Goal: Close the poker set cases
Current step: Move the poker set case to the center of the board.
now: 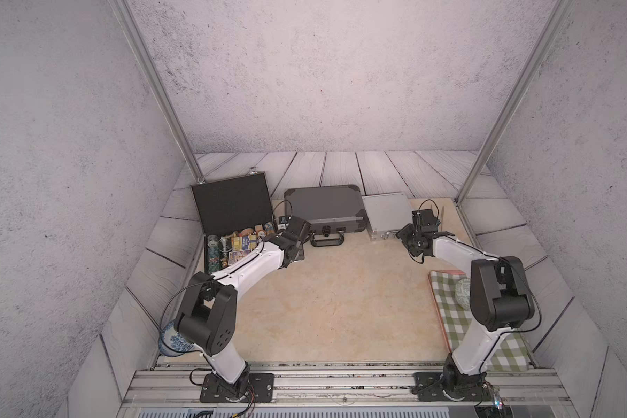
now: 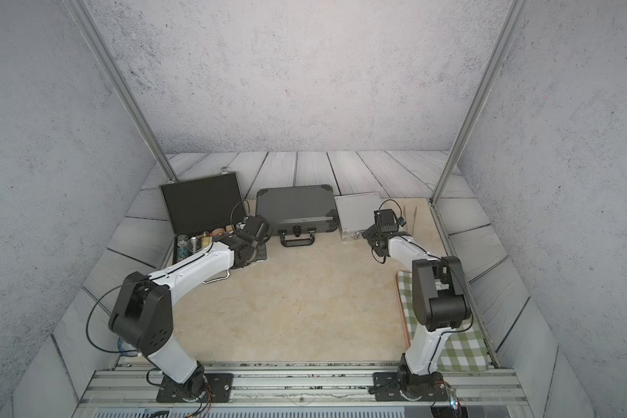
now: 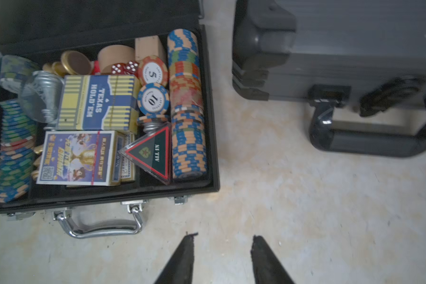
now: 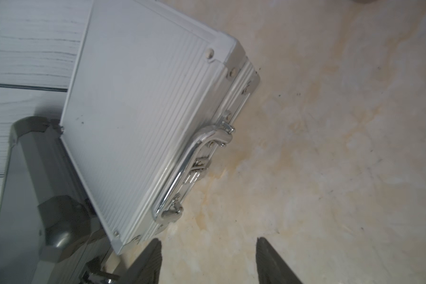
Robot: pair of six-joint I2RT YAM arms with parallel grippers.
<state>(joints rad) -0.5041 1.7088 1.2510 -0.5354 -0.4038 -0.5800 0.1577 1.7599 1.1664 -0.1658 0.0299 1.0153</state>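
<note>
You see the dark-grey case (image 1: 323,208) lying shut. On its left the black case (image 1: 232,210) stands open, its chips showing, and the silver case (image 1: 386,213) lies shut just beside its right. Your left gripper (image 3: 223,236) and right gripper (image 4: 209,239) are both spread, holding nothing.

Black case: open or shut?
Open. On the black case the lid stands raised at the back, leaving chips and card boxes exposed inside.
</note>
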